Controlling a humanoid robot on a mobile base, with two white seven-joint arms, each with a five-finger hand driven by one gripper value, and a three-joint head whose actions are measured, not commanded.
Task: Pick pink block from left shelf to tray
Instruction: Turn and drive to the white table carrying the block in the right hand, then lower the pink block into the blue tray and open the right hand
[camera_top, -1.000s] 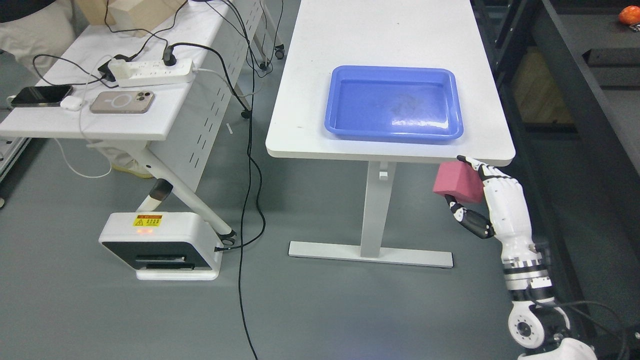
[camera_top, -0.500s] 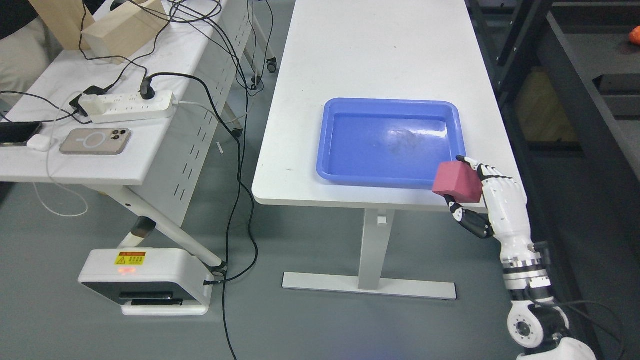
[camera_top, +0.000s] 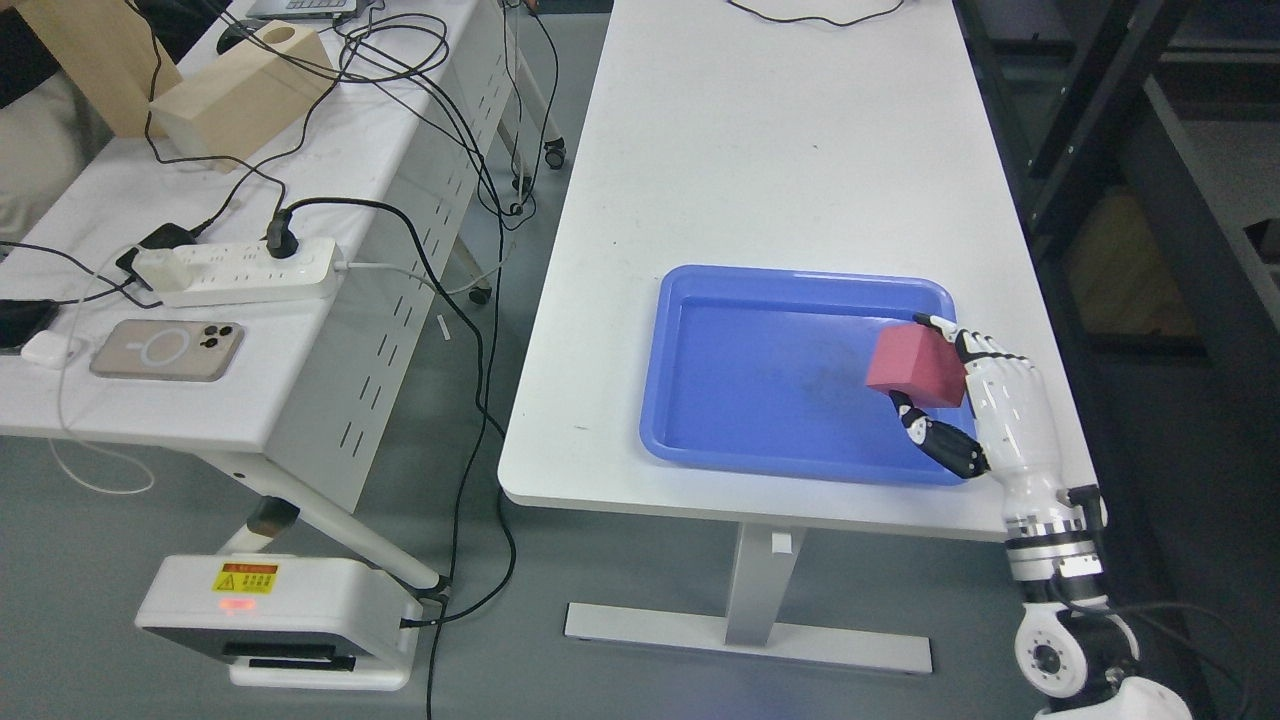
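Pink block (camera_top: 912, 366) sits clamped in my right robot hand (camera_top: 985, 400), fingers curled over its far side and the thumb pressed up against its underside. Seen from my head camera, the block shows over the right part of the blue tray (camera_top: 700, 440), in front of the tray's right wall; I cannot tell from this angle whether it is held above the tray floor or resting on it. One top corner of the block is tipped toward me, so it hangs slightly tilted. My right arm comes up from the lower right corner, the wrist crossing the front right edge of the white desk (camera_top: 780, 150) that carries the tray.

My left arm does not show anywhere in this view.

To the left stands a second desk (camera_top: 300, 330), apart from mine. On it lie a white power strip (camera_top: 238, 273) with a black plug in it, a phone (camera_top: 167, 350) face down just in front of the strip, and a wooden box (camera_top: 240, 95) farther back among black cables. On the grey floor below sits a white device (camera_top: 275, 620) bearing a yellow warning label.
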